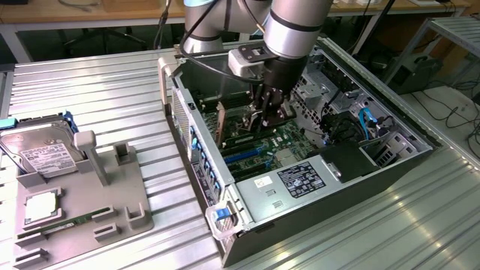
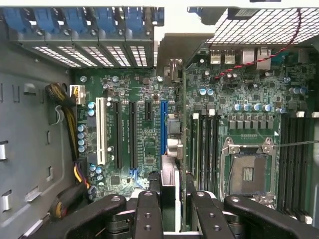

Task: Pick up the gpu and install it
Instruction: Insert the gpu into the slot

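Pincer [image 1: 268, 115] is lowered inside the open computer case [image 1: 390, 163], clenched on the gpu [image 1: 259, 121], which is held edge-on above the motherboard [image 1: 251, 149]. From the wrist view the gpu [image 2: 169, 186] is seen as a thin upright card between the two black fingers [image 2: 148, 214], its metal bracket end reaching toward the rear slot covers [image 2: 99, 55], and it is lined up just beside the blue expansion slot [image 2: 163, 129]; whether the card is seated in the slot cannot be told. Inside the case are seen the green motherboard [image 2: 144, 99], a white slot and black slots next to the blue one, an empty CPU socket [image 2: 247, 172] with its metal frame, a row of memory slots, a bundle of yellow and black cables [image 2: 75, 149] on the side wall, and a red wire across the perforated grille [image 2: 259, 25]. In the exterior view a labelled power supply [image 1: 300, 180] sits in the near end of the case, with blue cables [image 1: 366, 121] toward the exterior view's right. On the ribbed metal desk [image 1: 90, 90], well apart from the case at the exterior view's left, a grey holder tray [image 1: 112, 185] carries a silver hard drive [image 1: 37, 149], a square CPU chip [image 1: 41, 205] and a narrow green RAM stick [image 1: 64, 222].
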Robot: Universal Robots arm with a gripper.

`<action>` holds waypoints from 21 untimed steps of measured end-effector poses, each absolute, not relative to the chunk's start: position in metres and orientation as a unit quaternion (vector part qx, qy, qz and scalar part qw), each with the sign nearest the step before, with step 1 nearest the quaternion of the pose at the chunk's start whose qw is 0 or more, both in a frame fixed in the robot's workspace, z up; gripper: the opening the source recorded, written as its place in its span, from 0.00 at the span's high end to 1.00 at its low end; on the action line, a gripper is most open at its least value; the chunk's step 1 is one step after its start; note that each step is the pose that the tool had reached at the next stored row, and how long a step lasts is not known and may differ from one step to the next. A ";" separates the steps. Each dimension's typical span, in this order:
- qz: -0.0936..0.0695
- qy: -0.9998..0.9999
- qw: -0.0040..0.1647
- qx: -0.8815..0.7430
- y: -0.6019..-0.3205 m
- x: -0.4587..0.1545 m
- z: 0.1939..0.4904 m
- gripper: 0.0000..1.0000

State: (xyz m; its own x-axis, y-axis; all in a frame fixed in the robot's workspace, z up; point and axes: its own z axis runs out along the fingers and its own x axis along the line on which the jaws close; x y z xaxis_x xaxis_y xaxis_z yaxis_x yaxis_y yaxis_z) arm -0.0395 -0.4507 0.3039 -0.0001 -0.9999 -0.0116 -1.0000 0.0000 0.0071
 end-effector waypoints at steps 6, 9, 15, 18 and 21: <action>0.006 0.707 0.003 -0.708 -0.450 -0.043 0.292 0.72; 0.005 0.706 0.004 -0.708 -0.450 -0.043 0.289 0.72; 0.005 0.707 0.004 -0.708 -0.451 -0.044 0.283 0.72; 0.005 0.706 0.004 -0.708 -0.451 -0.047 0.281 0.72; 0.005 0.706 0.004 -0.708 -0.453 -0.047 0.279 0.72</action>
State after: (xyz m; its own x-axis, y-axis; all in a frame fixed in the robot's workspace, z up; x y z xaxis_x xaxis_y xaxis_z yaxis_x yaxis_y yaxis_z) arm -0.0474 -0.4534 0.2787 0.0017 -0.9999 -0.0118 -1.0000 -0.0017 0.0014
